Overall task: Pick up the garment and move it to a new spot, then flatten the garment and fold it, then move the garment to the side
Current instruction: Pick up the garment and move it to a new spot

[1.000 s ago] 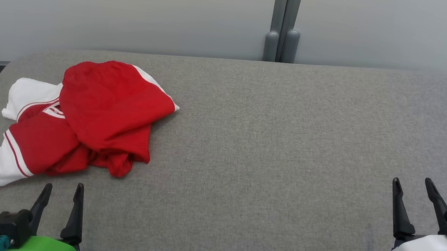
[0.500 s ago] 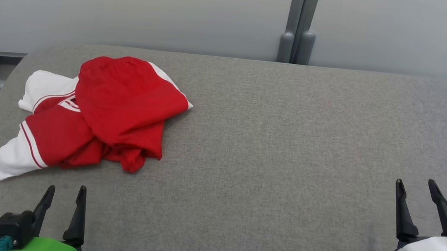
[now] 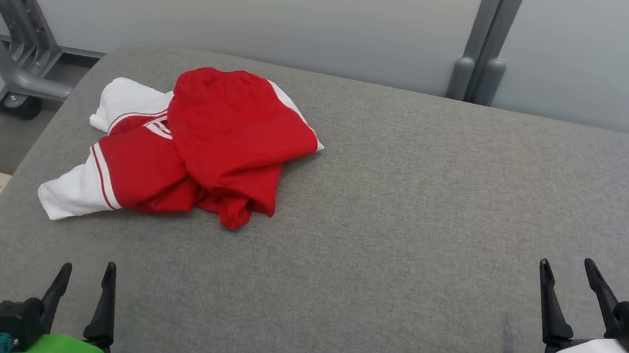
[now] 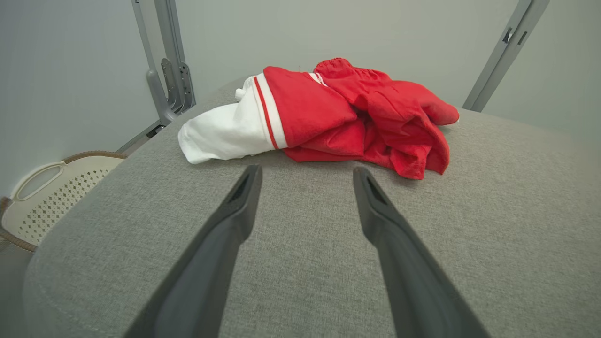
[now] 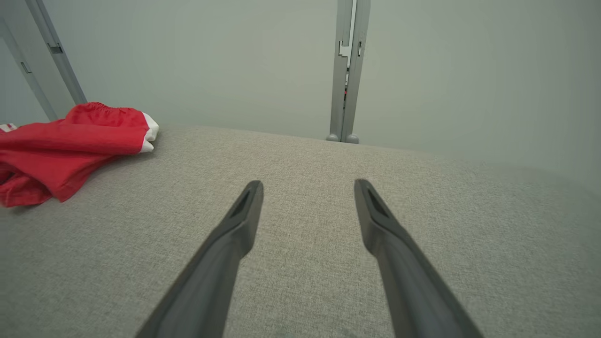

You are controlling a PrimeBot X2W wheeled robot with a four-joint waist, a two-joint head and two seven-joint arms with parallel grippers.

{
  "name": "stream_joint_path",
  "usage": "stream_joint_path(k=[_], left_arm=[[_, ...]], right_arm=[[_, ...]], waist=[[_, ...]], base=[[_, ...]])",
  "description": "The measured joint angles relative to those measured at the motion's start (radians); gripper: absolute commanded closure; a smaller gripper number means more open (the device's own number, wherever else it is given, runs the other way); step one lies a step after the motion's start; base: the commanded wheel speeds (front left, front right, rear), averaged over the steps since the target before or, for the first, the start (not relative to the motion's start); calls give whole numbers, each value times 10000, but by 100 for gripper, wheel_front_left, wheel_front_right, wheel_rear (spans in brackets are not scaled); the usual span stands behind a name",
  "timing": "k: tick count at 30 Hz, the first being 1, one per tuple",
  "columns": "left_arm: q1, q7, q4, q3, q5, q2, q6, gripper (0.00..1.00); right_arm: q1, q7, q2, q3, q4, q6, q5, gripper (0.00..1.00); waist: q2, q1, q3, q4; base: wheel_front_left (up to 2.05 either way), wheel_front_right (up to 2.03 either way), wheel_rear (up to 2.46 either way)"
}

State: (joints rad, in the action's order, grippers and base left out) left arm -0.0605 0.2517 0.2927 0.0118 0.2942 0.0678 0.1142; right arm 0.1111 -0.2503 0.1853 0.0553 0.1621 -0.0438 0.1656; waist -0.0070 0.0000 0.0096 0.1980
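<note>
Garment (image 3: 195, 146) lies crumpled far-left on the tabletop (image 3: 404, 209), straight ahead of my left pincer (image 3: 88, 267), long axis running near-left to far-right; my right pincer (image 3: 566, 262) sits well apart. Both gape wide, empty.

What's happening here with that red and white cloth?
A two-armed robot faces a crumpled red and white garment lying on the left part of a grey padded table. Nothing is held yet: its left tool is open, pointing at the garment but apart from it, and its right tool is open over bare table far to the right. No folding has begun.
</note>
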Motion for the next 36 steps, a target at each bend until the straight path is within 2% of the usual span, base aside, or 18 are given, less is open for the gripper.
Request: stream_joint_path(k=[9,15,20,22,23,29,34,36], left_arm=[[-2,0,-42,309,2,-71,4,0],[3,0,-69,589,144,-113,4,0],[586,-81,56,290,579,-173,13,0],[1174,-382,-123,36,719,-199,17,0],[1873,-882,-286,-297,859,-209,81,0],[3769,-2823,-334,-1430,1290,-276,88,0],[4632,-3758,102,-1427,1304,-378,29,0],[4999,-4040,276,-1254,1342,-387,-219,0]], right_arm=[[-16,0,-217,171,4,-105,-167,0],[-53,0,-276,194,12,-178,-176,0],[-100,0,-274,134,-94,-180,-276,0],[-190,-2,-268,138,-159,-192,-309,0],[-282,-2,-253,155,-236,-222,-407,0],[-639,-4,-180,328,-318,-349,-550,0],[-1106,-15,-203,545,-430,-418,-616,0],[-1359,-15,-232,617,-491,-435,-617,0]], waist=[[0,0,147,647],[0,0,293,668],[0,-1,566,643],[0,-1,727,637],[0,0,920,633],[0,0,1610,618],[0,0,2110,561],[0,0,2364,498]], base=[[0,0,0],[0,0,0],[0,0,0],[0,0,0],[0,0,0],[0,0,0],[0,0,0],[0,0,0]])
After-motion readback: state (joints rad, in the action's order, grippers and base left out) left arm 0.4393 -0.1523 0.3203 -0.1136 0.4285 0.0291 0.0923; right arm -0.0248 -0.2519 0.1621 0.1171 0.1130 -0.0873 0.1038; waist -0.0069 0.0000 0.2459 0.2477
